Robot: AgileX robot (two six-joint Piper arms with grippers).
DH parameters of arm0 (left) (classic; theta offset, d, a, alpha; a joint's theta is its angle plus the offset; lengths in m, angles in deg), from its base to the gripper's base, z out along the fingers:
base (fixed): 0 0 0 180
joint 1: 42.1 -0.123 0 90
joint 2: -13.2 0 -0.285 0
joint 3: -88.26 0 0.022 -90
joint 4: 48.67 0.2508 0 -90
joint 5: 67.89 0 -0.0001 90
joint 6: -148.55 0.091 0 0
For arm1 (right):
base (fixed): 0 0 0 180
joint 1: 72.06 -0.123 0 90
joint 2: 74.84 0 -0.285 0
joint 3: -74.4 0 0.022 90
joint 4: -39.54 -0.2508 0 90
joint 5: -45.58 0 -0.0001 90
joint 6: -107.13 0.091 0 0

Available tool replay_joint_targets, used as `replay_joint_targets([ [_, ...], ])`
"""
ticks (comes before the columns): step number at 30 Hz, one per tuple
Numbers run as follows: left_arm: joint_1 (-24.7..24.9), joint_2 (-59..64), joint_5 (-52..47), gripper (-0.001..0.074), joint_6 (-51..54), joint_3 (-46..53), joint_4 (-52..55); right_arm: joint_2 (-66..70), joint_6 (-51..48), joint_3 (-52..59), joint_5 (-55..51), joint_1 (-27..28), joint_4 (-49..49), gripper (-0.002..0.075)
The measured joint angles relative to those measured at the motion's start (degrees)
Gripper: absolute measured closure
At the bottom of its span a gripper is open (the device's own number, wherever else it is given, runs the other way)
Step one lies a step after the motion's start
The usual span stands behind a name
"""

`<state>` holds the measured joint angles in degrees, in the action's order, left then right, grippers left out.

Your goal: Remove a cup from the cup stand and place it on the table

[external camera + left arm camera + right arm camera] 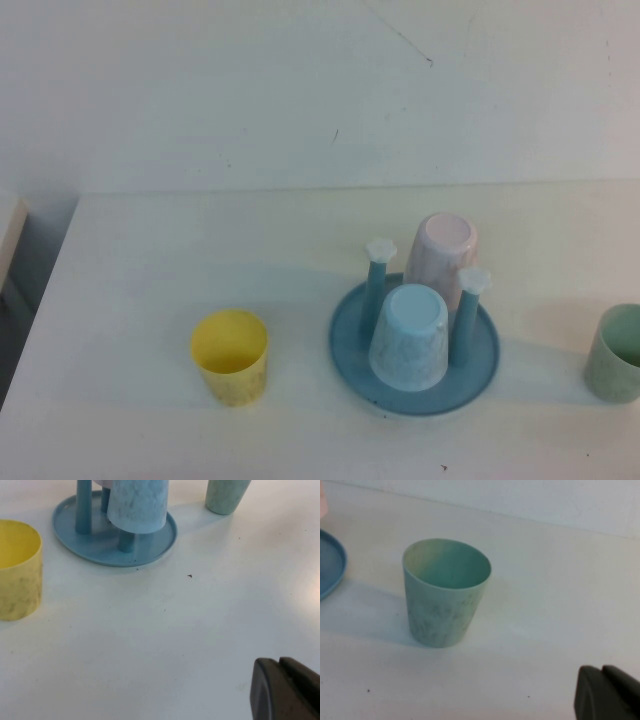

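The mint-green cup [618,354] stands upright, mouth up, on the white surface [150,430] at the robot's right, clear of the cup stand [414,392] and apart from it. In the right wrist view the same cup [445,592] sits alone on the bare surface, with a sliver of the blue tray at one edge of that picture.

On the stand, a light blue cup [409,338] is turned mouth down over a peg at the near side, and a pink cup [443,255] is turned mouth down over a peg at the far side. Two more pegs stand bare, each topped by a white flower cap [380,248]. A yellow cup [230,356] stands mouth up on the surface to the left of the stand, close to its rim but not touching it. A few small dark specks lie on the surface near the tray.

Neither arm shows in the high view. The left gripper [285,690] appears only as a dark tip in a corner of its wrist view, well above bare surface, well back from the stand and the yellow cup; its jaws are together and hold nothing. The right gripper [607,695] shows likewise, near the mint cup but apart from it, jaws together and empty, though only the tips can be seen.
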<state>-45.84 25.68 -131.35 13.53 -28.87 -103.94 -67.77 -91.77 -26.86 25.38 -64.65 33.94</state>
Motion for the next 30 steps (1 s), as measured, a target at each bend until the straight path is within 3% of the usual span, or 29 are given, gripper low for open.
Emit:
replay_joint_targets([
  [17,0.0,0.0,2.1,0.0737,-1.4,0.0,1.5,0.0,0.0,0.0,0.0,0.0,0.0,0.0727],
  [22,0.0,0.0,15.7,0.0737,-1.4,0.0,-0.6,0.0,0.0,0.0,-0.1,0.0,0.0,0.0727],
  [26,0.0,0.0,33.5,0.0737,-1.5,0.0,-4.0,0.0,0.0,0.0,-0.1,0.0,0.0,0.0727],
  [30,0.0,0.0,43.0,0.0737,-1.5,0.0,-5.2,0.0,0.0,0.0,-0.1,0.0,0.0,0.0727],
])
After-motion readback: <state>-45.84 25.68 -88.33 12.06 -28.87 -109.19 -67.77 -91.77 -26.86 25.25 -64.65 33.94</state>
